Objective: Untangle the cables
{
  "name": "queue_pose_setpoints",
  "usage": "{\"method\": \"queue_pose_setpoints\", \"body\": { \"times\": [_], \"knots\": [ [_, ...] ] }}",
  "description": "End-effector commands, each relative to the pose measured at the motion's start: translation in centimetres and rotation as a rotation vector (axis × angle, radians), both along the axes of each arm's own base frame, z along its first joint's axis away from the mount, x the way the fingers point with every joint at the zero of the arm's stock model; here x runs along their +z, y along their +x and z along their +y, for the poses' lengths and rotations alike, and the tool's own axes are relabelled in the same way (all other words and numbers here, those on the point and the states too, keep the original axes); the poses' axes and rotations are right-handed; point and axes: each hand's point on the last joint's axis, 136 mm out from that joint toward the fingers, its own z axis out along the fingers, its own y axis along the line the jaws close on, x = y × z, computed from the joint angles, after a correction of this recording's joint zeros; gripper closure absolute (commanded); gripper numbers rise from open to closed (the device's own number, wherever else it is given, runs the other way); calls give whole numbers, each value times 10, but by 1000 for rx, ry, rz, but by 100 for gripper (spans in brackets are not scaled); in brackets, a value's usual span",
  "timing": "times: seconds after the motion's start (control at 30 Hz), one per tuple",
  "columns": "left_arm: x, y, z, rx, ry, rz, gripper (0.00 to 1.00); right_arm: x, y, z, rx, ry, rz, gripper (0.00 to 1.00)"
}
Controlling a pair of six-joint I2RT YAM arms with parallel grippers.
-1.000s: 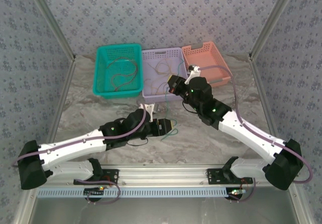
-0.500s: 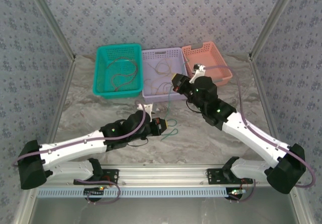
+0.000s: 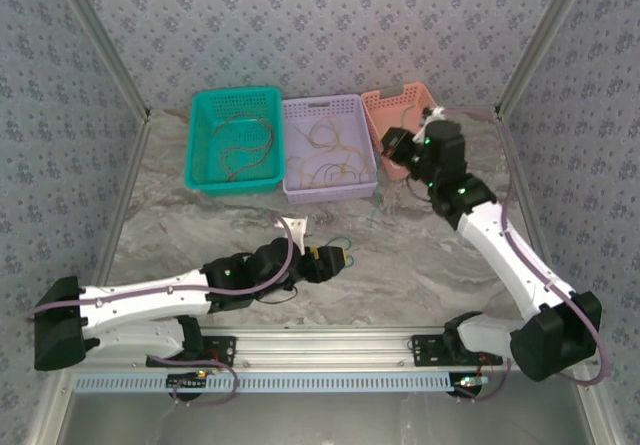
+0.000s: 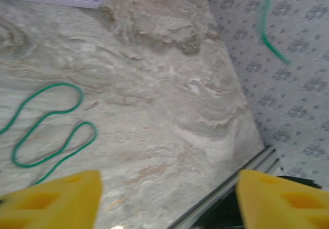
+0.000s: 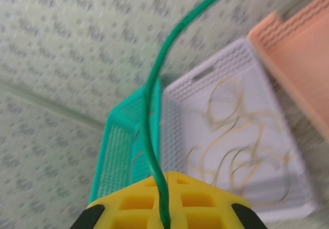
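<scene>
One green cable [image 5: 154,110] is being handled at this point. The right jaws are clamping it between their yellow pads [image 5: 128,200], and the strand is rising out of them toward the top of the right wrist view. In the overhead view those jaws are hovering right of centre in the upper half, about where the purple basket [image 3: 330,191] is meeting the salmon basket [image 3: 405,93]. A thin green length is hanging from them down toward the counter [image 3: 190,225].

The left jaws are standing wide open and gripping nothing, well above the counter at lower centre. Loose green loops, a separate cable, are lying just ahead of them at the left of the left wrist view.

The step is looking like drawing this cable clear and carrying it to a basket, though which one I cannot tell. Doing it well is coming down to three things:
- **Lifting:** raising the held end slowly and straight, so the held cable is staying clear of the separate loops on the counter.
- **Left jaws:** keeping them open and off the loops, so nothing is snagging on them.
- **Hanging tail:** steering it away from the yellowish cables [image 3: 325,150] in the purple basket, where a swinging end is likely to catch.
</scene>
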Motion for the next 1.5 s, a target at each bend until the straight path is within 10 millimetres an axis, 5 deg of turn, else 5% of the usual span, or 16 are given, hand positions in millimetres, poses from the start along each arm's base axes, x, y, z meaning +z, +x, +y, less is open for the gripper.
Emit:
{"method": "queue_pose_setpoints", "body": {
  "times": [0.0, 0.27, 0.5, 0.73, 0.87, 1.0, 1.33, 1.47],
  "knots": [
    [19, 8, 23, 65, 54, -66, 25, -3, 22, -32, 15, -139, 19, 100],
    [25, 13, 43, 97, 104, -139, 28, -26, 116, -98, -46, -225, 37, 100],
    [32, 20, 59, 124, 126, -198, 30, -97, 206, -114, -38, -223, 173, 100],
    [21, 29, 64, 124, 105, -158, 33, -175, 250, -116, -26, -222, 327, 100],
    [18, 31, 65, 123, 97, -148, 34, -213, 243, -129, -50, -231, 420, 100],
    [17, 31, 63, 117, 84, -144, 34, -232, 212, -144, -101, -227, 502, 100],
    [26, 25, 57, 92, 17, -126, 37, -238, 102, -154, -217, -210, 604, 100],
    [29, 22, 58, 87, 4, -124, 38, -219, 73, -153, -260, -193, 574, 100]
  ]
}}
